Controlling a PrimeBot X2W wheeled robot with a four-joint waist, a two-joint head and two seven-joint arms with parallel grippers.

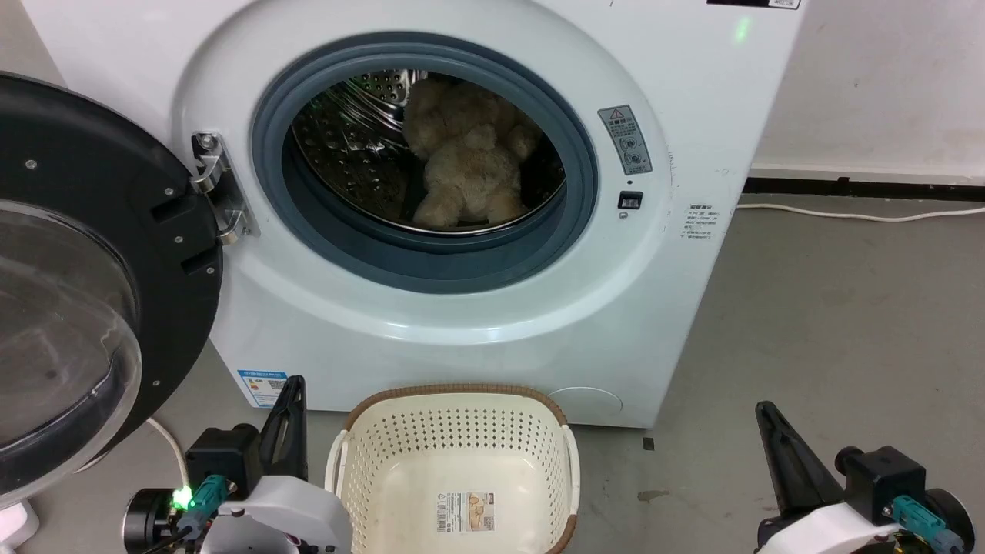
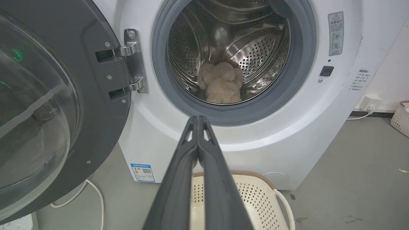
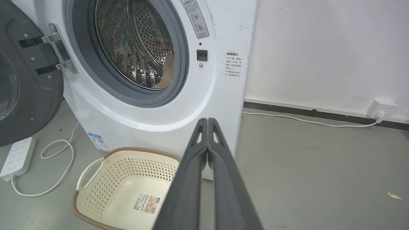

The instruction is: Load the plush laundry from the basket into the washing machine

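Nearest us, our left tool and our right tool each have their two dark fingers pressed together at the tips, gripping nothing. Just beyond them the basket sits on the grey floor close before the washing machine, a sticker showing on its bottom. The round door stands swung open at our left. Farthest in, the plush laundry lies low inside the steel drum
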